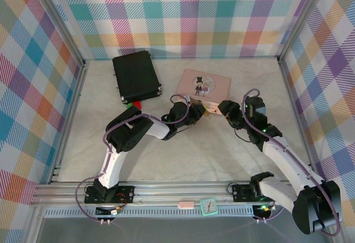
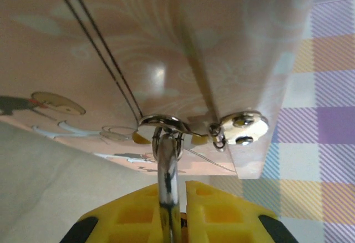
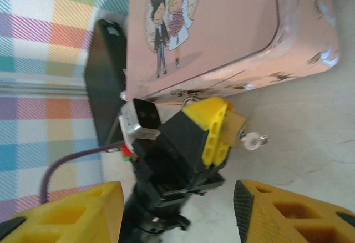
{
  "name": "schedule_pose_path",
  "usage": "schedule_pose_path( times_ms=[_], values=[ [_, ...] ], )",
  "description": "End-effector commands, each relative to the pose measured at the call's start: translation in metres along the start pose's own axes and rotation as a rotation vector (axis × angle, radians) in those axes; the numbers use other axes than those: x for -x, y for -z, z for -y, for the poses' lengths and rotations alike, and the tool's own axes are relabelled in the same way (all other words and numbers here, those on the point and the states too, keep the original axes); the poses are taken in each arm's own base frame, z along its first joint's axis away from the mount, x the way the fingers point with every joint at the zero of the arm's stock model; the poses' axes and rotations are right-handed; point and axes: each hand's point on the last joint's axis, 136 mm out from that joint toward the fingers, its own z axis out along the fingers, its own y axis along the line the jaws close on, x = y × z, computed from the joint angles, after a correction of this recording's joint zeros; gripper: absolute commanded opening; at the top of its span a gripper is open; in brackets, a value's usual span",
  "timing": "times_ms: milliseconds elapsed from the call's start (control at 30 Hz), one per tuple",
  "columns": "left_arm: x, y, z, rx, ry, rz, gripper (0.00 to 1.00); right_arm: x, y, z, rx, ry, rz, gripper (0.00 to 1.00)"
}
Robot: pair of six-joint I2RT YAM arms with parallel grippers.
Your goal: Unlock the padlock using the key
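Observation:
The pink tin [image 1: 204,82] lies at mid-table. At its front edge my left gripper [image 1: 194,111] is shut on the padlock [image 3: 237,125], a small brass block between the yellow fingers [image 3: 213,129]. In the left wrist view the silvery shackle [image 2: 168,168] runs up from my left gripper [image 2: 180,193] through the tin's clasp ring [image 2: 161,125]; the padlock's body is hidden there. The key [image 3: 256,140], small and silvery, sticks out of the padlock's free end. My right gripper [image 3: 177,215] stands open just short of the key, with nothing between its fingers [image 3: 288,212]. From above, it [image 1: 224,109] sits right of the padlock.
A black case [image 1: 136,76] lies at the back left, close to the tin [image 3: 222,26]. A small red and green piece [image 1: 133,105] sits by the case's front edge. Checked walls close in the table on three sides.

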Motion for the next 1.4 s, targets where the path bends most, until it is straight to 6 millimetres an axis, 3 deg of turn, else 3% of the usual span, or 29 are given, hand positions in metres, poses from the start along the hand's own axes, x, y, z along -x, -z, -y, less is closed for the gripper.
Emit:
schedule_pose_path(
  times_ms=[0,167,267,400,600,733,933,1200,1367],
  values=[
    [-0.013,0.011,0.012,0.052,-0.04,-0.051,0.0,0.003,0.006,0.005,-0.091,0.196,-0.02,0.56],
    [-0.024,0.018,-0.015,0.136,-0.038,-0.09,0.1,-0.003,0.001,0.005,-0.099,0.263,-0.077,0.57],
    [-0.028,0.022,-0.025,0.161,-0.035,-0.105,0.25,-0.006,-0.002,0.007,-0.1,0.283,-0.09,0.57],
    [-0.027,0.032,-0.029,0.189,-0.039,-0.098,0.4,-0.008,-0.002,0.012,-0.114,0.315,-0.096,0.57],
    [-0.017,0.058,-0.031,0.223,-0.036,-0.073,0.49,-0.02,-0.004,0.005,-0.108,0.41,-0.126,0.57],
    [0.003,0.085,-0.03,0.267,-0.055,-0.034,0.53,-0.038,-0.014,0.004,-0.157,0.499,-0.204,0.57],
    [0.041,0.122,-0.025,0.346,-0.111,0.02,0.6,-0.066,-0.044,0.011,-0.304,0.651,-0.35,0.61],
    [0.087,0.147,-0.03,0.36,-0.074,0.078,0.6,-0.082,-0.082,0.025,-0.528,0.842,-0.435,0.61],
    [0.099,0.154,-0.026,0.355,-0.086,0.109,0.6,-0.084,-0.106,0.039,-0.614,0.929,-0.429,0.57]
  ],
)
